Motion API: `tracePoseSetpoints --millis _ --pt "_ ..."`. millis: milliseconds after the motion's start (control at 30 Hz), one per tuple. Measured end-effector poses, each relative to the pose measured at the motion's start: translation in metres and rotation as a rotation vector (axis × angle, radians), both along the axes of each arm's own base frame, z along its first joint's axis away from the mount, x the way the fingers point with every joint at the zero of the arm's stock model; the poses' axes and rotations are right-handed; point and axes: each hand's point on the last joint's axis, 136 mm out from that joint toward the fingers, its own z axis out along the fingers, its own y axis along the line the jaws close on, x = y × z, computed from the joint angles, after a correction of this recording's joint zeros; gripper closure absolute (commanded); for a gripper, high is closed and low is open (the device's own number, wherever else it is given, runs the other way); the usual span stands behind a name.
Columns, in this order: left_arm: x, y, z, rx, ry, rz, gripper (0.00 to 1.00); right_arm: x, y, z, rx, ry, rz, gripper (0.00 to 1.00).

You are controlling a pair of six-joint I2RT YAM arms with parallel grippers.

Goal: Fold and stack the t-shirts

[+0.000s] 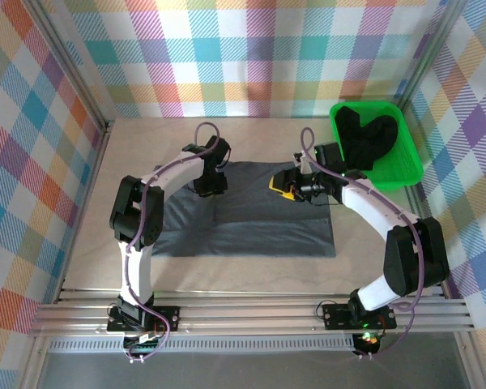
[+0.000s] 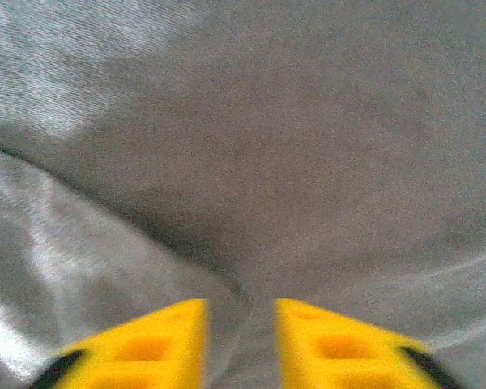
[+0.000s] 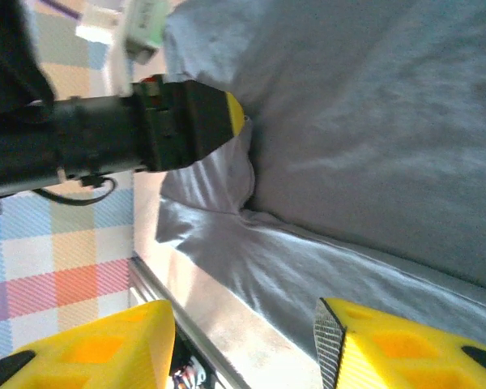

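The pale beige surface (image 1: 251, 271) sits inside walls (image 1: 251, 57) of pastel checked cloth, with a metal rail (image 1: 251, 312) along the near edge. At the far right a bright green tray (image 1: 411, 172) holds the black t-shirts (image 1: 368, 138), heaped loosely. The slate grey t-shirt (image 1: 259, 231) lies spread across the middle of the surface, one part folded over itself. The left pincer (image 2: 241, 306) is down on it, left of the middle, jaws narrowly parted over a crease of cloth. The right pincer (image 3: 243, 316) is well above the shirt, jaws wide with nothing between them
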Motion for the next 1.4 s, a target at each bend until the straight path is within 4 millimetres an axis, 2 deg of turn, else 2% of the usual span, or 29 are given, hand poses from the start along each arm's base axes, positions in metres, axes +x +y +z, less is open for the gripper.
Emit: tracePoseSetpoints --millis 100,200,267,333,467,600,767,900,967,1033,1100,1167,1267,1333,1400 --pt "-0.008 0.009 0.005 0.011 -0.009 0.043 0.54 -0.002 -0.013 -0.023 -0.092 0.047 -0.056 0.54" --pt "-0.029 0.027 0.013 -0.002 0.001 0.121 0.57 -0.006 -0.029 -0.055 -0.205 0.117 -0.109 0.54" --pt "-0.043 0.048 0.014 -0.024 0.023 0.195 0.61 -0.008 -0.039 -0.081 -0.285 0.177 -0.130 0.55" --pt "-0.049 0.070 0.009 -0.041 0.053 0.276 0.64 -0.012 -0.047 -0.104 -0.352 0.237 -0.135 0.56" --pt "-0.060 0.108 -0.018 -0.048 0.127 0.417 0.67 -0.023 -0.059 -0.142 -0.456 0.341 -0.131 0.56" --pt "-0.086 0.112 -0.043 -0.040 0.206 0.451 0.67 -0.025 -0.058 -0.146 -0.477 0.354 -0.124 0.56" --pt "-0.097 0.110 -0.043 -0.083 0.182 0.475 0.66 -0.032 -0.057 -0.147 -0.495 0.351 -0.112 0.55" --pt "-0.102 0.110 -0.035 -0.080 0.199 0.487 0.55 -0.046 -0.059 -0.143 -0.509 0.355 -0.101 0.52" --pt "-0.089 0.113 -0.017 -0.079 0.172 0.498 0.53 -0.046 -0.060 -0.136 -0.516 0.345 -0.098 0.50" --pt "-0.058 0.115 0.011 -0.095 0.092 0.509 0.51 -0.037 -0.059 -0.125 -0.525 0.311 -0.095 0.49" --pt "-0.017 0.125 0.041 -0.113 -0.014 0.540 0.45 -0.013 -0.055 -0.106 -0.523 0.250 -0.098 0.48" --pt "0.025 0.145 0.065 -0.124 -0.108 0.588 0.43 0.025 -0.048 -0.084 -0.508 0.171 -0.108 0.48" --pt "0.075 0.180 0.070 -0.124 -0.165 0.660 0.41 0.076 -0.052 -0.067 -0.504 0.093 -0.153 0.47" --pt "0.101 0.198 0.057 -0.123 -0.170 0.687 0.41 0.101 -0.065 -0.067 -0.524 0.083 -0.190 0.48" --pt "0.118 0.211 0.040 -0.120 -0.159 0.693 0.41 0.120 -0.081 -0.073 -0.555 0.094 -0.227 0.47"
